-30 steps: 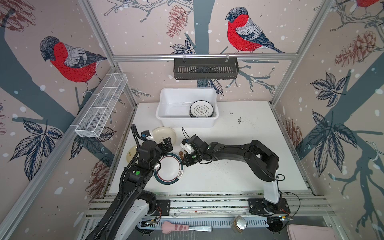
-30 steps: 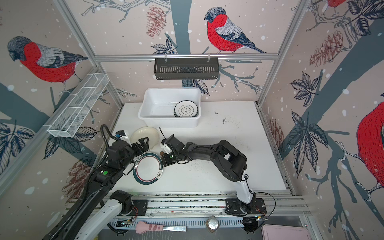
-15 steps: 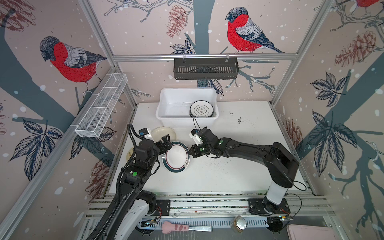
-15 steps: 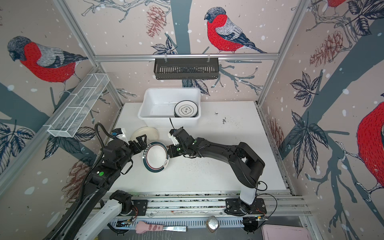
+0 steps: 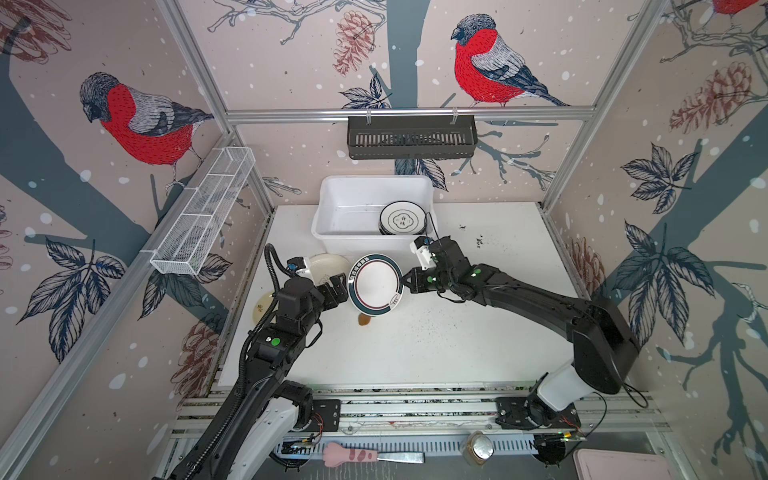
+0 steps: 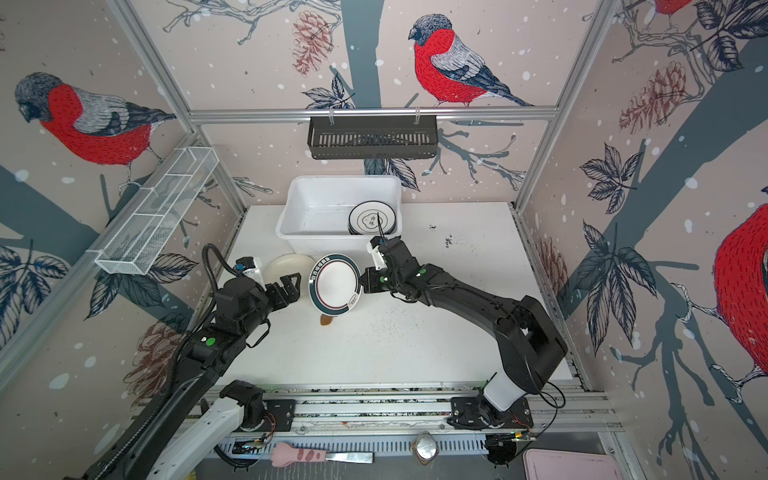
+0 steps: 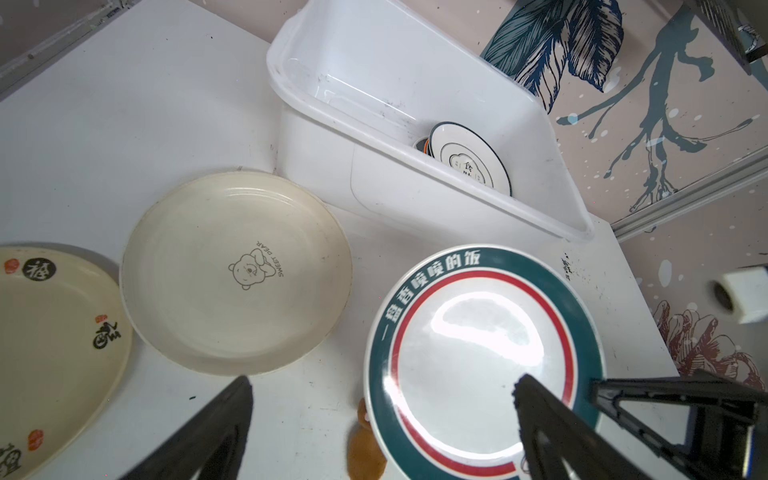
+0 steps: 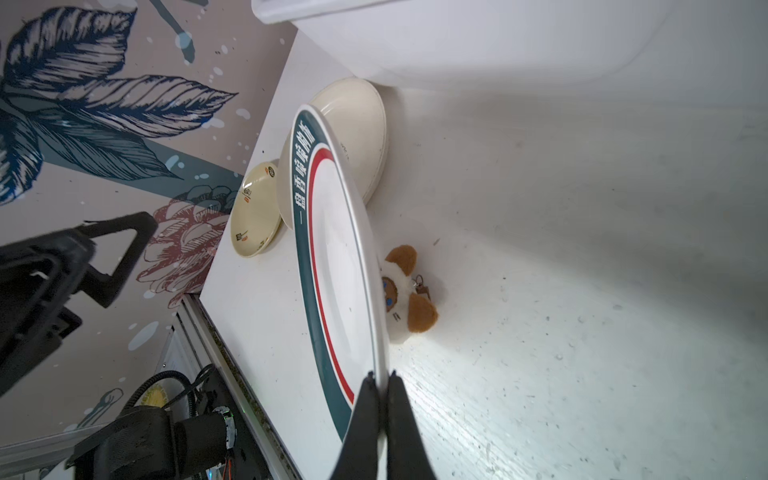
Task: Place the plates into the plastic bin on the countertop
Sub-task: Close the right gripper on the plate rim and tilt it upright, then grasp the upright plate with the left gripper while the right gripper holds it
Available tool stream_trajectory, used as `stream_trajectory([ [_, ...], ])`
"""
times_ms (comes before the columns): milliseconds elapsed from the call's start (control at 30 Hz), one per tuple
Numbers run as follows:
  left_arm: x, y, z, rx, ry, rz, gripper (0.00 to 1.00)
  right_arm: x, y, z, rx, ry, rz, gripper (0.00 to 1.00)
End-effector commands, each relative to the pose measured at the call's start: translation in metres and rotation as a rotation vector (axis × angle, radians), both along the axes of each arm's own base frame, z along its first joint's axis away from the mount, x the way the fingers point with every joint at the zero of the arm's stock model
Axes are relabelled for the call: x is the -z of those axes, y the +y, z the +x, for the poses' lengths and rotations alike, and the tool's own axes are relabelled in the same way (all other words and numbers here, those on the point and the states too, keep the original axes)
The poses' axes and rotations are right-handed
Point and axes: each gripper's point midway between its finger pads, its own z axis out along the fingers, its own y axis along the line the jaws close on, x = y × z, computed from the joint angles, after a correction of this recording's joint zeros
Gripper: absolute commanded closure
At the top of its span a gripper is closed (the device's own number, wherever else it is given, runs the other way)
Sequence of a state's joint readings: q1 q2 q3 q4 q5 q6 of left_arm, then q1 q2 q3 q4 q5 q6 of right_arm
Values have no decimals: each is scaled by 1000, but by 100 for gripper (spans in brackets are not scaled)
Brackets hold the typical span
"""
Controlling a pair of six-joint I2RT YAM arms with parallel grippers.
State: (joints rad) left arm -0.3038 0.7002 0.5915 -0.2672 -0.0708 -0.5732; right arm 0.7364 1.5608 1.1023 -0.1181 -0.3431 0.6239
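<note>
we pinch the green-rimmed plate (image 5: 376, 283) at its rim with the right gripper (image 5: 405, 281), raised near the plastic bin (image 5: 332, 232) so it can clear the wall, while the left gripper (image 5: 336, 290) stands spread and empty alongside.

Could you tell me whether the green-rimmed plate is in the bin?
Out: the right gripper pinches the plate by its rim, tilted above the countertop, short of the bin.

A: What rests on the white countertop (image 5: 457, 345)?
B: A white bin (image 5: 353, 243) at the back, by the wall. Just in front of its left corner lies a cream bear plate (image 7: 235, 272), and beside that, at the left edge, a second cream plate (image 7: 54, 353).
A: Anything else?
B: A small brown-and-white toy (image 8: 409, 299) near the middle, and dark specks (image 5: 480, 241) right of the bin.
</note>
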Motion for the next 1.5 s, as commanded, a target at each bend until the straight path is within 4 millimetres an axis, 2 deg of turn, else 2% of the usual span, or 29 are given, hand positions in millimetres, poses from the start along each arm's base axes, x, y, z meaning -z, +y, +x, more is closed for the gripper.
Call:
stream_trajectory([
  [0,-5,-12,3,52,-36,-48,3,-18,-11,6,8,-34,62,100],
  [167,-1,-34,5,149,-41,-131,3,-35,-30,11,38,-39,145,100],
  [300,-1,-53,11,227,-51,-195,4,-43,-38,10,43,-43,202,100],
  [533,-3,-75,20,313,-53,-287,15,-51,-43,4,36,-47,251,100],
  [767,-4,-86,24,347,-64,-331,27,-57,-45,-2,24,-55,299,100],
  [1033,-2,-99,31,389,-58,-377,32,-58,-51,-5,25,-59,305,100],
  [1100,-4,-101,32,397,-66,-385,36,-58,-50,-6,20,-57,313,100],
  [1200,-8,-106,35,414,-78,-397,49,-58,-50,-7,18,-53,318,100],
  [1367,-14,-112,36,451,-98,-418,54,-56,-51,-7,13,-42,331,100],
  [1467,-17,-116,36,473,-106,-429,61,-56,-53,-7,14,-38,336,100],
])
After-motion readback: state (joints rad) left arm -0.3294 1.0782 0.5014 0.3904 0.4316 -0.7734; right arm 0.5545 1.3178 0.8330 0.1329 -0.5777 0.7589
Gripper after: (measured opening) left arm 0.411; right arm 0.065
